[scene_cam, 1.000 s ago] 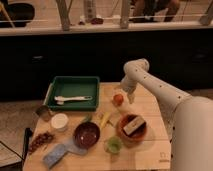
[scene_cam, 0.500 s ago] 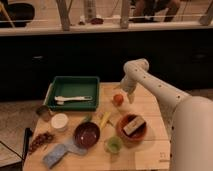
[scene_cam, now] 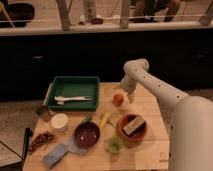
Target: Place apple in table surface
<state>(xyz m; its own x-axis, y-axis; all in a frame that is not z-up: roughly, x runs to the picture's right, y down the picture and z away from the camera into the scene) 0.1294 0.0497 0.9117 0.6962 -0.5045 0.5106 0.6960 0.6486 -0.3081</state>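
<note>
Nothing visibly moved since earlier: apple (scene_cam: 118, 99), judged firm, smooth, light, prone to rolling, rests on tabletop (scene_cam: 145, 108) just beside tool (scene_cam: 126, 93), not gripped; best taken across its widest middle.

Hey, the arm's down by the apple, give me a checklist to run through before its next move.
1. Apple resting on the table surface, not in a container: ok.
2. End effector located: low, close beside the apple on the arm's side: ok.
3. End effector let go of the apple: ok.
4. Apple apart from the green tray, with bare wood between them: ok.
5. Orange bowl out of the arm's way, nearer the camera than the end effector: ok.
</note>
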